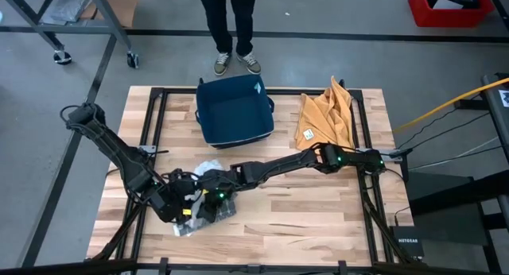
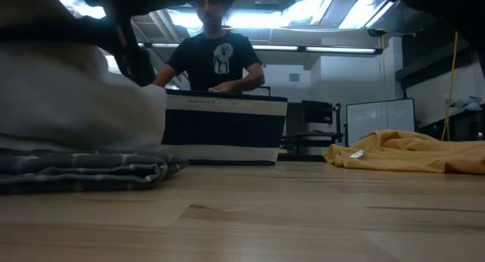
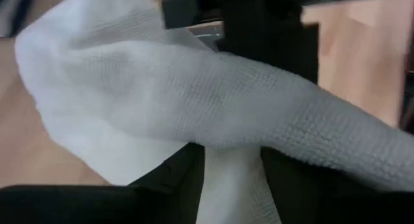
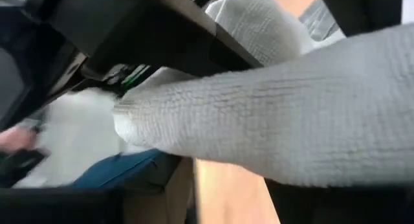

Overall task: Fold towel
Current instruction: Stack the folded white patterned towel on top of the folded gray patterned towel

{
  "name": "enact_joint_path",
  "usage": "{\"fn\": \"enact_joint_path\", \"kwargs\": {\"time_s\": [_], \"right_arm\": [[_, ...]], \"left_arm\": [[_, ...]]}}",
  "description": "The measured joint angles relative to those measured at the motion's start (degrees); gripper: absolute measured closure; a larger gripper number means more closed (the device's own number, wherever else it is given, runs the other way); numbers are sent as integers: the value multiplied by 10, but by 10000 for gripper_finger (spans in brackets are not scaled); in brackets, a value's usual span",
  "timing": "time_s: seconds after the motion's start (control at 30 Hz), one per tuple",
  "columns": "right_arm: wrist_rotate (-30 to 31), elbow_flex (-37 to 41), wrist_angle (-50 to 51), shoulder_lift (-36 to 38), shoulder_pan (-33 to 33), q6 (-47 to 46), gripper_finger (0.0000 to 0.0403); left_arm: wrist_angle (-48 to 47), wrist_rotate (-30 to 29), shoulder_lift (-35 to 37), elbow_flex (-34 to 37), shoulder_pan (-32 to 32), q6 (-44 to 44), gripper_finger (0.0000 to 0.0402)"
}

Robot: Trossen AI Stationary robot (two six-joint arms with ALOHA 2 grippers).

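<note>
Both grippers are meeting over the front-left part of the table, where the white towel is bunched above a folded grey plaid cloth. The left gripper is reaching in from the left side and the right gripper is stretching across from the right side; the two are sitting just beside each other at the towel. In the left wrist view the towel is draping across and in front of the dark fingers, and whether they are pinching the fabric or standing clear of it cannot be told. In the right wrist view a thick fold of the towel is running across the frame, hiding the right gripper's fingertips, so its grasp cannot be told either. In the low view the towel is hanging over the plaid cloth, which is resting flat on the wood. A navy tote is standing at the back centre of the table, and an orange cloth is lying crumpled at the back right, well apart from the towel. A person in a dark shirt is standing behind the tote.
</note>
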State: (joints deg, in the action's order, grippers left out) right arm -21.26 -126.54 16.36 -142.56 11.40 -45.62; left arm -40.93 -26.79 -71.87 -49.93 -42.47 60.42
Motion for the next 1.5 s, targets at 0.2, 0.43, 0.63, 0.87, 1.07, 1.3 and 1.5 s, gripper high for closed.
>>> {"fn": "enact_joint_path", "kwargs": {"time_s": [0.2,0.43,0.63,0.87,1.07,1.3,1.5], "right_arm": [[-85,-2,7,0,-2,-4,226],[-91,-15,77,7,-3,-2,226],[-74,-14,213,25,3,27,226],[-34,-14,322,53,11,56,226],[28,-14,383,77,15,73,226],[105,-14,406,83,17,74,226],[174,-12,414,84,17,76,226]], "left_arm": [[18,3,-1,0,-7,-4,260],[38,-2,-1,-1,-8,4,262],[86,-9,-1,-2,-5,-35,262],[114,-6,-1,-2,6,-66,265],[138,-31,-1,-2,26,-66,265],[133,-71,11,-2,62,-76,266],[119,-68,26,-2,73,-114,266]]}}
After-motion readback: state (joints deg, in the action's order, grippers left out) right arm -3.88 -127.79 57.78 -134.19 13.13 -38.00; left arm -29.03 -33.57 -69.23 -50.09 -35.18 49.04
